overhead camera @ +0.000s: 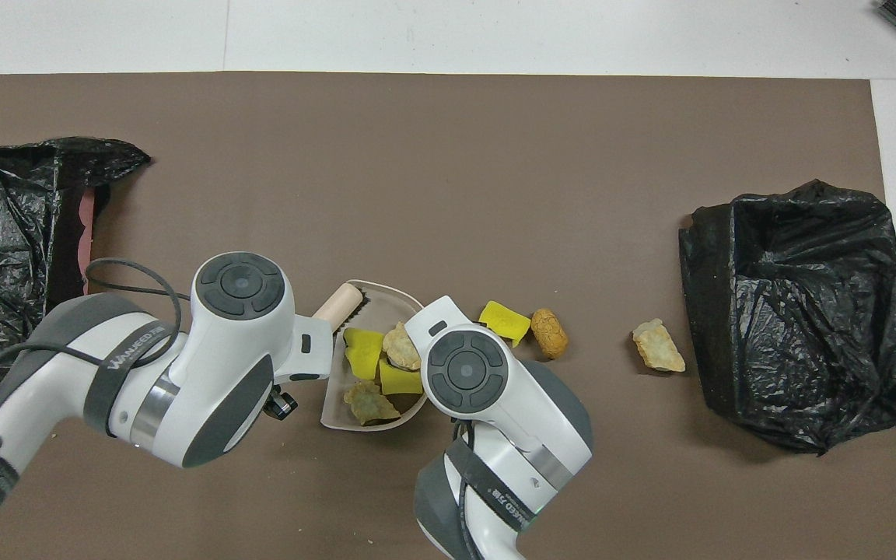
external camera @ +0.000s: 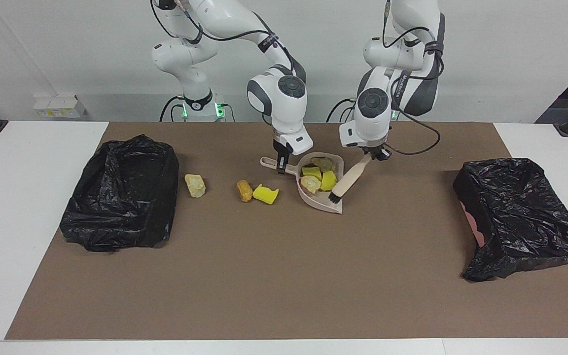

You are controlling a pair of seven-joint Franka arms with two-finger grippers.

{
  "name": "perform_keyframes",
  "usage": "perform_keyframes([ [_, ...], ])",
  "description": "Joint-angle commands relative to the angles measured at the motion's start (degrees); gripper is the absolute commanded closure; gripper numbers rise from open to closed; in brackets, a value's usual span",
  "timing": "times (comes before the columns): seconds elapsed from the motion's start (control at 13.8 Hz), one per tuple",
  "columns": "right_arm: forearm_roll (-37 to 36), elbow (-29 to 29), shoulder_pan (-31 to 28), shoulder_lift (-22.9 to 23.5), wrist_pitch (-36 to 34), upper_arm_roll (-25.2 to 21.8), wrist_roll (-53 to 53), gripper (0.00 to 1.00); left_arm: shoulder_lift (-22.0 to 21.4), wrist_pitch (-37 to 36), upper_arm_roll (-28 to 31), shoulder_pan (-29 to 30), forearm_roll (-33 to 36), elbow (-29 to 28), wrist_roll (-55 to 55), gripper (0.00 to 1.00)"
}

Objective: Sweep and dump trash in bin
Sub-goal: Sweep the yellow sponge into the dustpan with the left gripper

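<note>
Counter: white top (external camera: 27,207) covered across the middle by a flat, matte brown mat (external camera: 284,276), with a plain white wall at the robots' end.
Bins: two boxy bins lined with crinkled, glossy black plastic; one (external camera: 121,195) at the right arm's end of the counter, the other (external camera: 520,217) at the left arm's end, with a strip of pink showing at its rim.
Dustpan: smooth beige plastic scoop (external camera: 331,203) with a rounded back wall and a thin handle, lying on the mat near the middle.
Trash in the dustpan: two bright yellow sponge pieces (external camera: 312,171) (external camera: 329,180) with cut, blocky edges and two pale, rough, rock-like chunks (external camera: 310,184) (external camera: 323,163), bunched together.
Trash on the mat: one yellow sponge wedge (external camera: 266,194) just beside the dustpan, touching or nearly touching an orange-brown oval lump (external camera: 244,190); one pale, craggy chunk (external camera: 195,185) lies farther toward the right arm's end, near that bin.
Brush: pale beige rounded handle (external camera: 350,177) with short black bristles, tilted, with the bristle end down at the dustpan's open edge.
Left gripper (external camera: 376,154): over the dustpan's edge, fingers clenched on the upper end of the brush handle.
Right gripper (external camera: 280,165): down at the dustpan's handle, fingers clamped on it.
</note>
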Motion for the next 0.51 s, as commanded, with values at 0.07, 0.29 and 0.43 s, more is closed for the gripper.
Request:
perform_keyframes([
  [0.07, -1.0, -0.2, -1.2, -0.6, 0.2, 0.4, -4.5, 1.0, -5.3, -2.4, 2.8, 1.1, -1.1, -0.7, -0.7, 1.0],
  [0.29, -0.5, 0.0, -3.9, -2.1, 0.1, 0.4, -9.5, 1.0, -6.7, -5.2, 4.7, 1.2, -1.1, -0.8, -5.8, 1.0],
  [0.43, 0.1, 2.0, -6.3, -3.5, -3.0, 0.5, -11.9, 1.0, -7.2, -6.3, 4.7, 1.2, -1.1, -1.2, -15.1, 1.0],
])
